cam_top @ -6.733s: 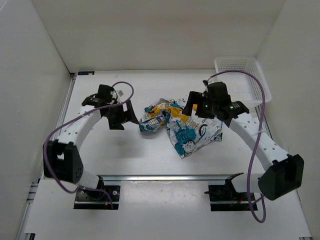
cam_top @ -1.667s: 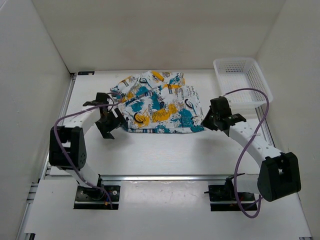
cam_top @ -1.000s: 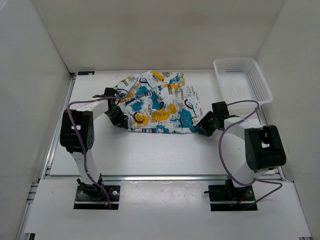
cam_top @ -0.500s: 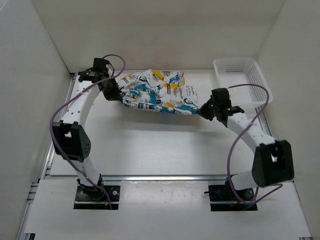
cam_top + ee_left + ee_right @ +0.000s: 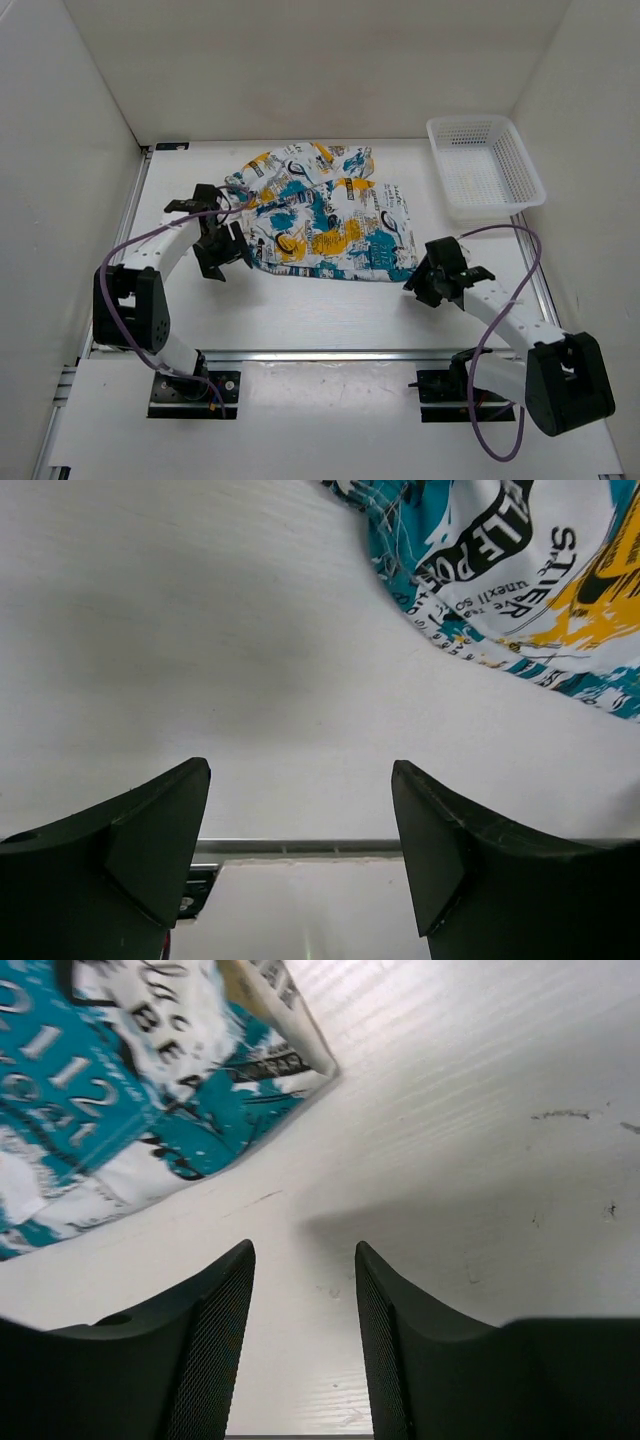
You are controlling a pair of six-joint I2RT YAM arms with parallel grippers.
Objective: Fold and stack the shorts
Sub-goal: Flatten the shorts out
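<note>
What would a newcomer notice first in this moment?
The brightly printed shorts, spread flat toward the far side of the table, stand out against all the white. Both tools are open and empty near their front corners: the left tool by the left edge, the right tool just off the right corner. A white basket sits at the far right.

White arm links (image 5: 172,249), black joints (image 5: 128,305), looping purple cables (image 5: 500,227)

shorts (image 5: 520,570) cropped at wrist-view edges, layering unclear
</note>
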